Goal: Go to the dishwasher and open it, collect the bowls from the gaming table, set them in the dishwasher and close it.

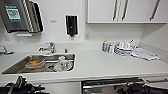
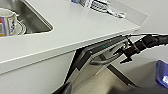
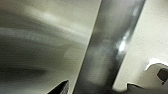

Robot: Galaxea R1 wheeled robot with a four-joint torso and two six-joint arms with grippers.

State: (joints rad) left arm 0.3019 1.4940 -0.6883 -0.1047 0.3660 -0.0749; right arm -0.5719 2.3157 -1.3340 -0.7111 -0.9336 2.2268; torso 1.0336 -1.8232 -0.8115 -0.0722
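Right gripper clamped on the dishwasher bar handle, brushed steel door tilted ajar; smooth white countertop

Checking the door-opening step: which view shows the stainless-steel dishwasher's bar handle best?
The left wrist view: the stainless-steel dishwasher's bar handle shows whole, the right end effector at it. The head view catches its top edge; the right wrist view, a blurred close-up bar.

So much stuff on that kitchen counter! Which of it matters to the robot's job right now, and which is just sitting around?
Part of the job:
- the dishwasher, its door tipped partly open
- its bar handle
- the right gripper at that handle

Just lying about:
- the mug and dishes in the sink
- the stacked plates
- the small bottles
- the cloth
- the faucet
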